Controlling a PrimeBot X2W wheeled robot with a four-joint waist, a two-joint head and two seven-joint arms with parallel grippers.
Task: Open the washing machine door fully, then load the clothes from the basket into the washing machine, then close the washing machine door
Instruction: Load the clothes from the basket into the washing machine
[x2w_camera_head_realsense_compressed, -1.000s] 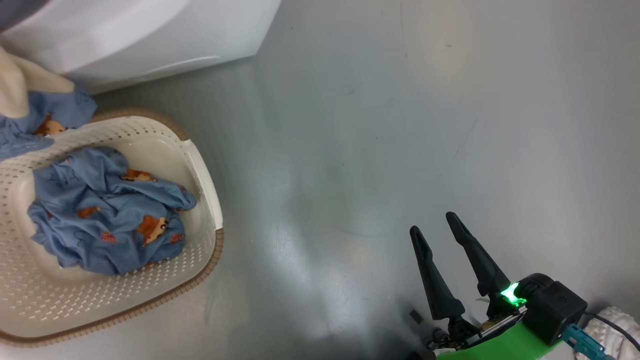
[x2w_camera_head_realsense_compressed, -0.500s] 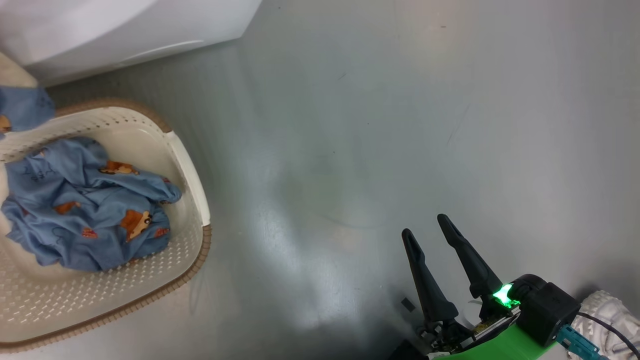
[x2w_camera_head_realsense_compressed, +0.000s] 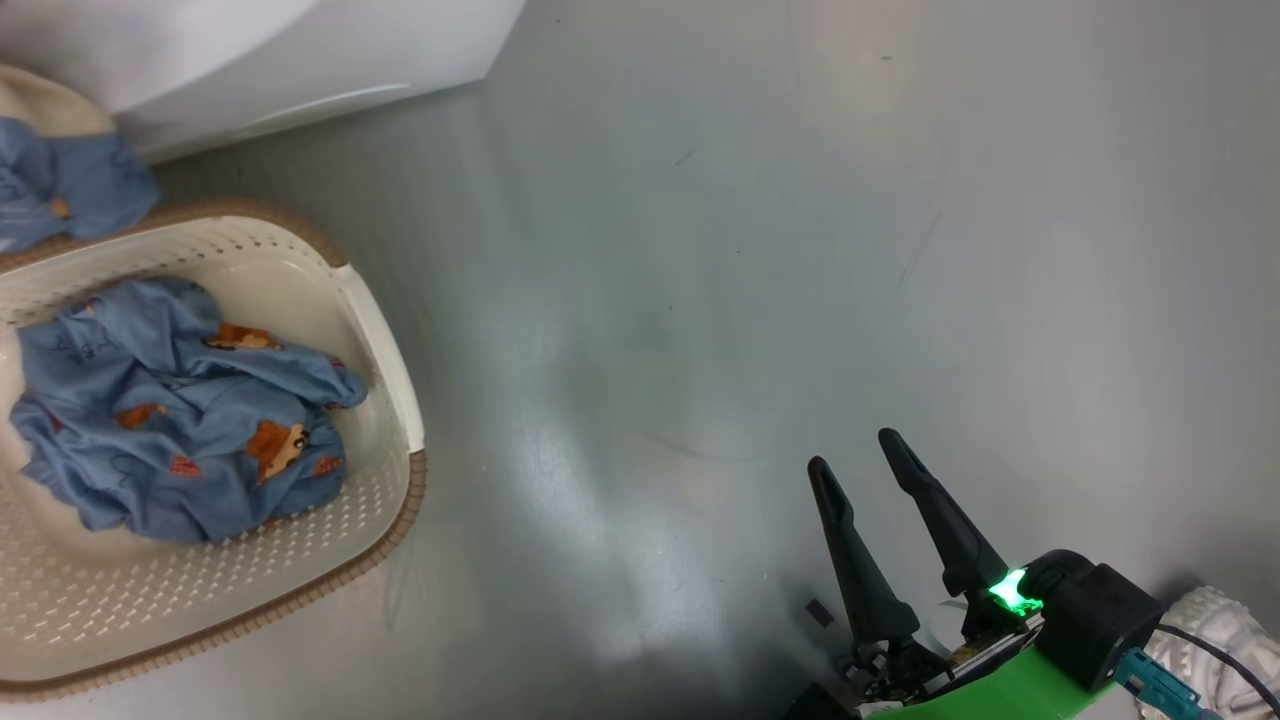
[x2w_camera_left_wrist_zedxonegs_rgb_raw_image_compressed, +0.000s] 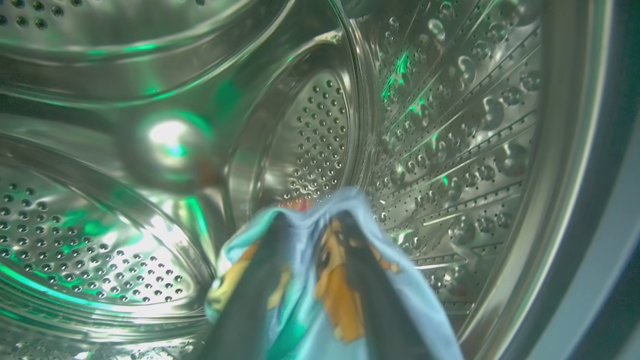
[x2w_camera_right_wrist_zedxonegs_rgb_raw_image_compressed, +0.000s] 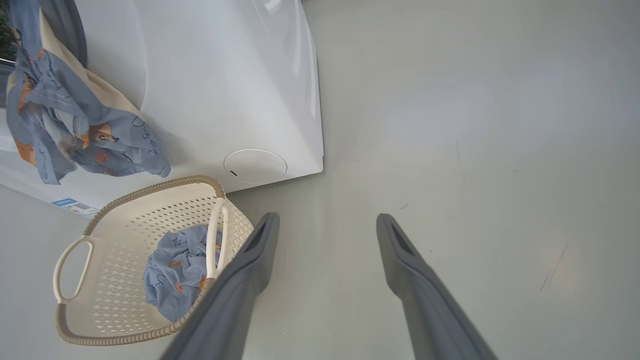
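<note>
My left gripper is inside the steel drum of the washing machine. Its fingers stand slightly apart, and a light-blue garment lies draped between and over them. From outside, that garment hangs from the machine's opening, above the basket. In the head view its tail shows at the upper left. More clothes lie crumpled in the basket. My right gripper hovers open over bare floor, well right of the basket. The washing machine door is out of view.
The white machine front carries a round flap and a small blue label low down, just behind the basket. Grey floor stretches wide to the right of the basket and machine.
The head camera shifted, sliding the basket a little left in view. The hanging garment has swung a little back into the upper left. My right gripper holds the same pose.
</note>
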